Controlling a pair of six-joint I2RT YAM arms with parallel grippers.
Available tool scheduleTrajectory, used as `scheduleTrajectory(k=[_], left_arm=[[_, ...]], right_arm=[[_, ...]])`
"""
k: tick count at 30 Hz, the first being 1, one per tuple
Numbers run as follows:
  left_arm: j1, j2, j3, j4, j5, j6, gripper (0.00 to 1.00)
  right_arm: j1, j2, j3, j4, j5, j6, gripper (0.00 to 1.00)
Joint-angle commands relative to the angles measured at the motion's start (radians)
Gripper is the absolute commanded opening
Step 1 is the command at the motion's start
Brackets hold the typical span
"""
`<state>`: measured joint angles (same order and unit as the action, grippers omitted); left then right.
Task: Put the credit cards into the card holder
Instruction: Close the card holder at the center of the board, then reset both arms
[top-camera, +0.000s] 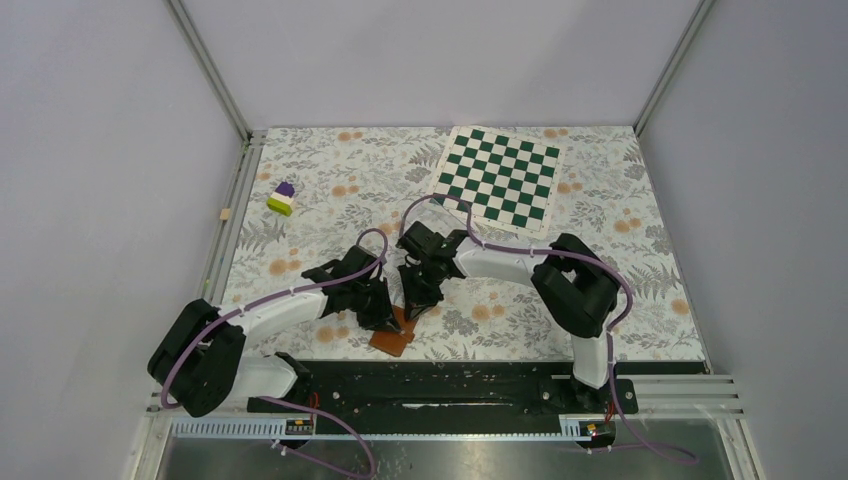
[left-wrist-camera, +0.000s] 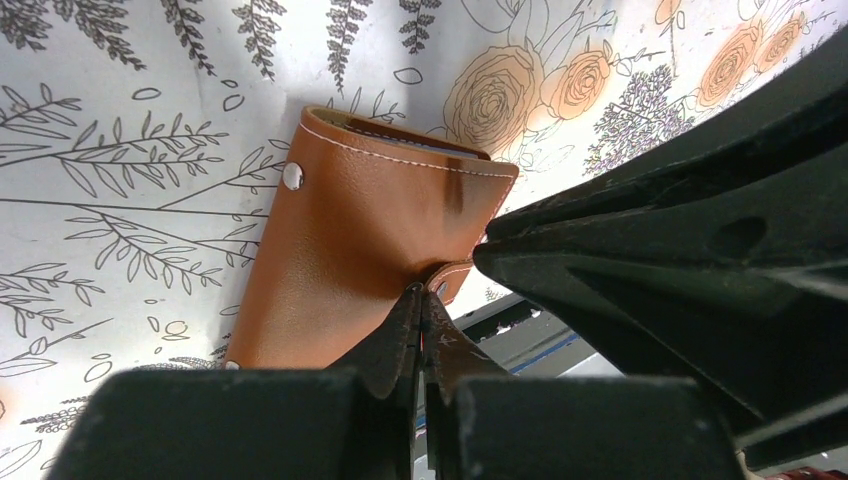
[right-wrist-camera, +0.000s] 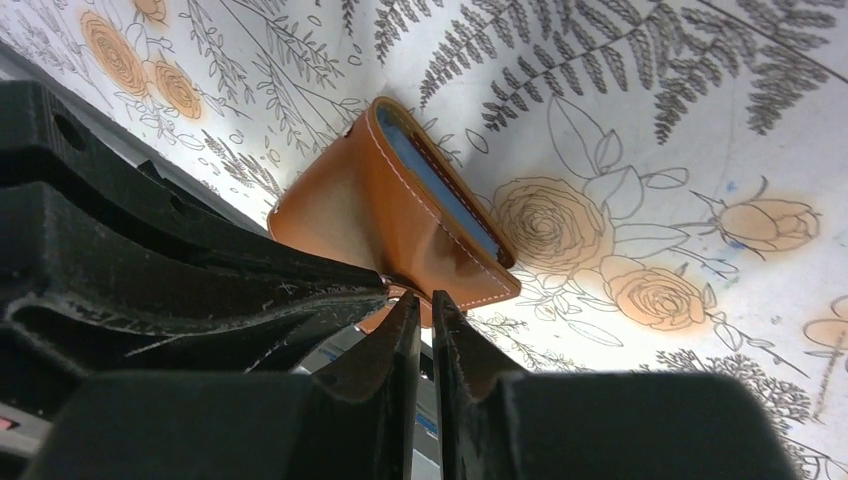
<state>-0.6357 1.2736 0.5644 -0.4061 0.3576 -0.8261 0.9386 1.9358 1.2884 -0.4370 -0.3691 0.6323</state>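
The card holder is a brown leather wallet lying folded near the table's front edge. The left wrist view shows its outer face with a snap stud. In the right wrist view its pale blue inner pockets show at the fold. Both grippers meet at its snap tab. My left gripper is shut, its tips at the tab's free end. My right gripper has its jaws nearly together, at the wallet edge beside the tab. The credit cards are hidden.
A green-and-white chessboard lies at the back right. A purple, white and green block stack sits at the back left, with a small wooden piece by the left rail. The black base rail runs just below the wallet.
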Motion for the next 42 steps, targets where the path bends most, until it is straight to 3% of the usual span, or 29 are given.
scheduleTrajectory(k=[1,25,33,38,42], left_arm=[[0.004,-0.027,0.017,0.02,0.002,0.013,0.0],[0.004,-0.098,0.042,-0.056,-0.063,0.03,0.0],[0.033,-0.16,0.029,0.036,0.011,0.009,0.31],[0.117,-0.226,-0.102,0.322,0.159,-0.079,0.47],[0.271,-0.284,-0.171,0.485,0.263,-0.137,0.58]], right_arm=[[-0.001,0.029,0.052,-0.025,-0.037,-0.015,0.16],[-0.001,0.072,0.058,-0.044,-0.041,-0.037,0.17],[-0.002,-0.042,0.034,-0.043,0.01,-0.042,0.2],[-0.019,-0.16,-0.035,-0.043,0.079,-0.05,0.49],[-0.076,-0.282,-0.116,-0.045,0.122,-0.061,0.72]])
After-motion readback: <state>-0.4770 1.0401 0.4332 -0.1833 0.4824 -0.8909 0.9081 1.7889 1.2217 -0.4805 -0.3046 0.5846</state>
